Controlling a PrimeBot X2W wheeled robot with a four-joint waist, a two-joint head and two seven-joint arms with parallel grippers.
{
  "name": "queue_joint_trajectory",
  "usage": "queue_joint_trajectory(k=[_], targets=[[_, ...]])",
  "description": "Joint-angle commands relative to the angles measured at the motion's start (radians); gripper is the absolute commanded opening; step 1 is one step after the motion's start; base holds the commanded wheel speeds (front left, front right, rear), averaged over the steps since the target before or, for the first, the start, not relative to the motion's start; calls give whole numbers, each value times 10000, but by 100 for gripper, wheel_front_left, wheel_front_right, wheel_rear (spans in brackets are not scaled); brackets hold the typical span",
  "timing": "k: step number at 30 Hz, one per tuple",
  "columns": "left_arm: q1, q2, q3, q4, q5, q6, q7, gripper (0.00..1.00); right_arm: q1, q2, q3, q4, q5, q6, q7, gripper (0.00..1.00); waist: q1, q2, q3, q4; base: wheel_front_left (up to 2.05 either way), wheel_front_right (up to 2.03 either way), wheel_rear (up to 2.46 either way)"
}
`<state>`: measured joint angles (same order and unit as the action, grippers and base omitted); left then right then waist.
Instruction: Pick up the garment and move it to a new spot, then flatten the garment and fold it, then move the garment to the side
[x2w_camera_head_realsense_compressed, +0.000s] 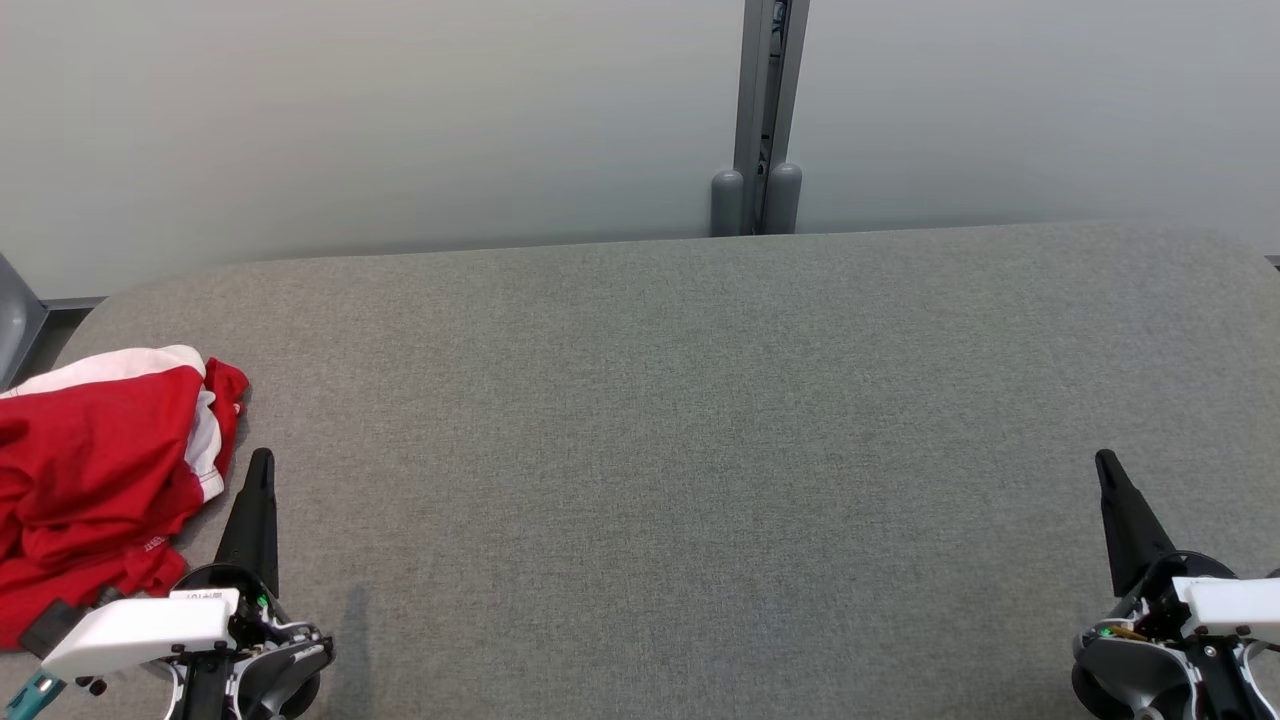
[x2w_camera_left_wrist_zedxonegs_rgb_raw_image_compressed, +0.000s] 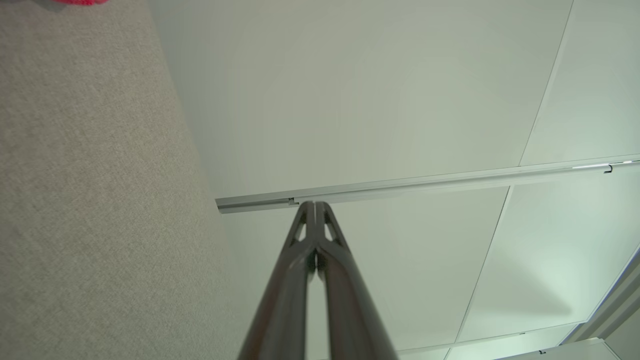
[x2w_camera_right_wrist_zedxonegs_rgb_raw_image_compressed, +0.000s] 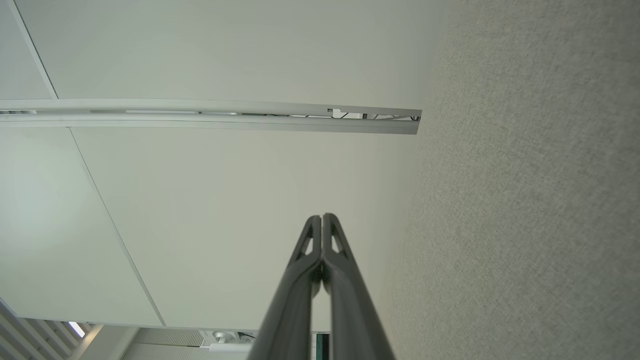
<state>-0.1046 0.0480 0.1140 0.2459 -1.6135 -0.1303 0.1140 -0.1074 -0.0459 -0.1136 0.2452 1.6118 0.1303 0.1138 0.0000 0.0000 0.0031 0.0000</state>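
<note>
Head view, nearest us: our left end effector (x2w_camera_head_realsense_compressed: 262, 462) and right end effector (x2w_camera_head_realsense_compressed: 1106, 462) sit at the lower corners, each with its two dark fingers pressed together and holding nothing. Just beside the left one, at the left edge of the grey surface (x2w_camera_head_realsense_compressed: 650, 420), we see the red and white garment (x2w_camera_head_realsense_compressed: 95, 470) lying crumpled. Beyond the surface stands a pale wall (x2w_camera_head_realsense_compressed: 400, 120).

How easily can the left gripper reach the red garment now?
Probably yes, easily: the red garment lies right beside the left gripper on the grey surface, with nothing between them. Its jaws are shut, so they must open first.
</note>
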Motion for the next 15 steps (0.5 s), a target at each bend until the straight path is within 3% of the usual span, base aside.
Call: queue_joint_trajectory(k=[1, 15], targets=[[-110, 25, 21, -1, 16, -40, 12, 0, -47, -93, -2, 18, 22, 9, 4, 0, 0, 0, 0, 0, 0, 0, 0], [-110, 25, 21, -1, 16, -40, 12, 0, -47, -92, -2, 18, 22, 9, 4, 0, 0, 0, 0, 0, 0, 0, 0]])
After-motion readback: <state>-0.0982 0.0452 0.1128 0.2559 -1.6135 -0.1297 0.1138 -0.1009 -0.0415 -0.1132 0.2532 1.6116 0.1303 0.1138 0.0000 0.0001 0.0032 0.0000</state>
